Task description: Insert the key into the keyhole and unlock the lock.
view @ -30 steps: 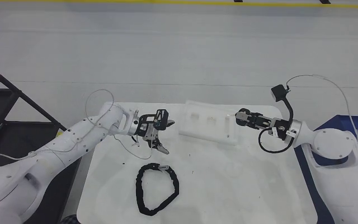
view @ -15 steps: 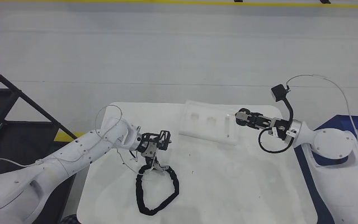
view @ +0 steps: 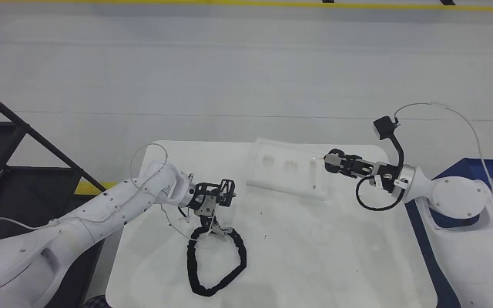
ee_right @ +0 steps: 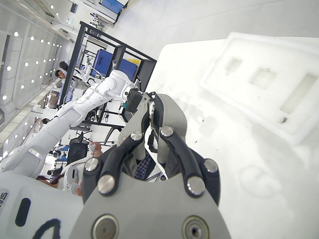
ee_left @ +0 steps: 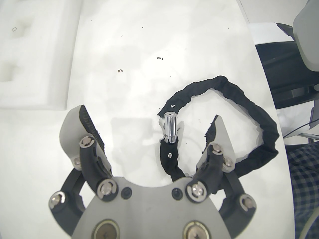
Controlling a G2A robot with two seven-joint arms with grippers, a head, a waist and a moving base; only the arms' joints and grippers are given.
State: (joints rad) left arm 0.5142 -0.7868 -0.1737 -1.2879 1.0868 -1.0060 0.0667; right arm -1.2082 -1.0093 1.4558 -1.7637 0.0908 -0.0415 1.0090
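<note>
The lock lies on the near left part of the white table; it is a loop of chain in a black cloth sleeve, closed by a short shiny metal cylinder; the keyhole is a small slot in the cylinder's end face, which points away from the left wrist; no writing on the lock can be made out.

The left gripper is spread wide just above the table, with nothing held; the cylinder sits between its two fingers, nearer one than the other, touching neither; the sleeve runs back under the wrist; in the top view the left gripper stands over the loop's far end.

The right gripper hangs above the right end of a white foam tray at the back of the table, well apart from the lock; its own wrist view shows the right gripper with its fingers pressed together; a thin pale sliver juts past the tips in the top view, too small to name.

A second ago the left gripper was higher and farther back, near the tray's left end; it has since come down onto the lock, and over the last half second it has barely shifted; the right arm, the lock and the tray lie as before.
</note>
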